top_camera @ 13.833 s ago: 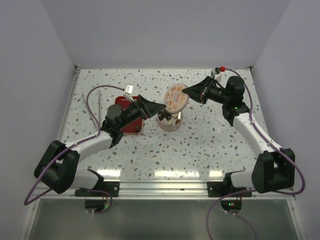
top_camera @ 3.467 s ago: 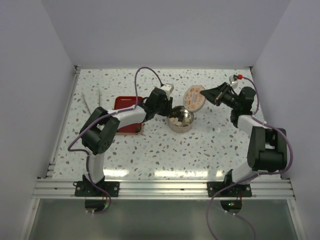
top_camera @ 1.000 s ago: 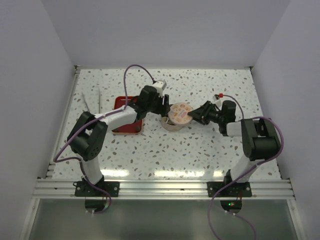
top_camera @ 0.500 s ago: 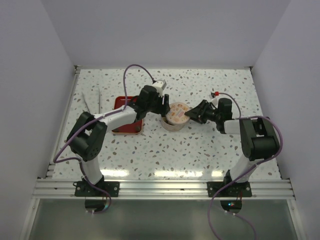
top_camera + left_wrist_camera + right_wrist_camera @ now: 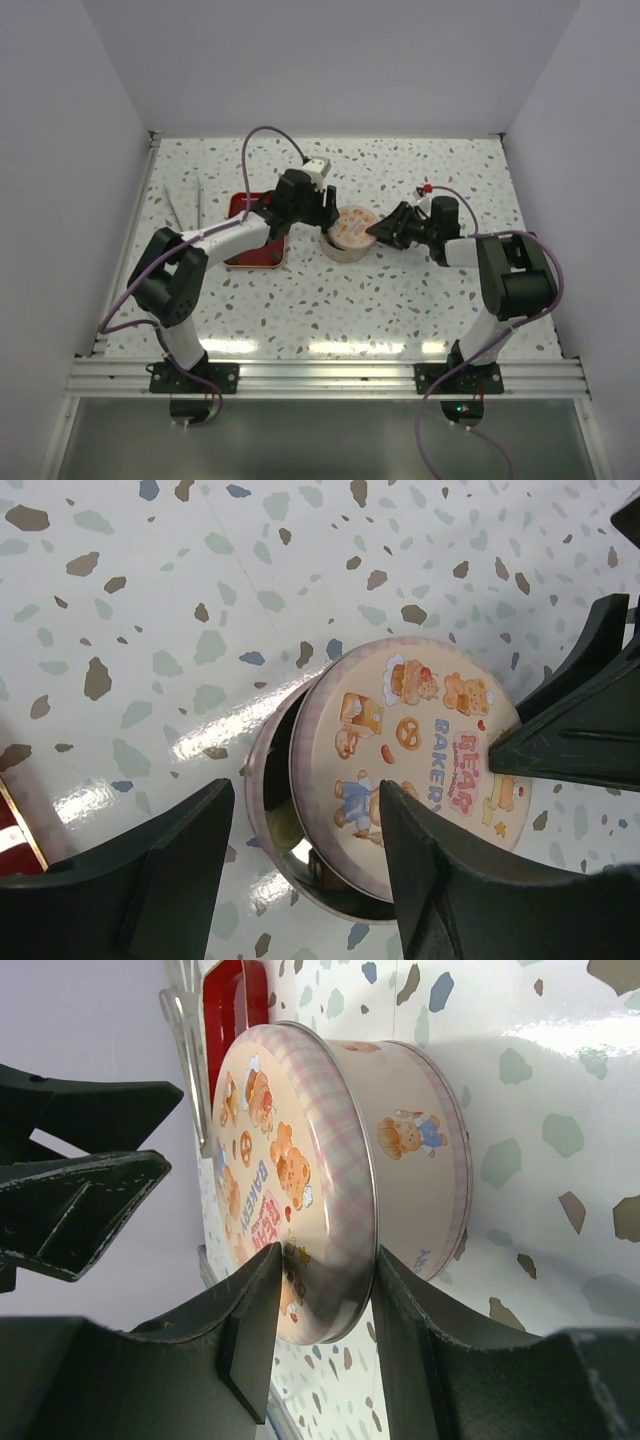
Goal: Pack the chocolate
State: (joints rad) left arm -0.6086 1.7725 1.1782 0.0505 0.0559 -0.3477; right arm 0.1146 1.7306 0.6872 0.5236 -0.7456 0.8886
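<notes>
The round tin (image 5: 338, 249) stands mid-table with its bear-print lid (image 5: 352, 226) lying askew on it. My right gripper (image 5: 325, 1270) is shut on the lid's (image 5: 290, 1160) rim from the right, also seen from above (image 5: 383, 231). A crescent gap at the tin's (image 5: 262, 780) left side shows chocolate inside: a pale piece (image 5: 285, 828) and a dark one (image 5: 332, 867); the rest is hidden under the lid (image 5: 420, 750). My left gripper (image 5: 305, 798) hovers open over the tin's left part, at the tin's far left edge in the top view (image 5: 322, 213).
A red tray (image 5: 258, 258) lies left of the tin, partly under my left arm, and shows in both wrist views (image 5: 10, 832) (image 5: 226, 1000). A thin clear tool (image 5: 199, 200) rests near the table's left edge. White walls close in three sides.
My right gripper has carried the lid a little leftward, so it covers more of the tin. Seconds ago the tin stood uncovered. My left gripper has come down.
</notes>
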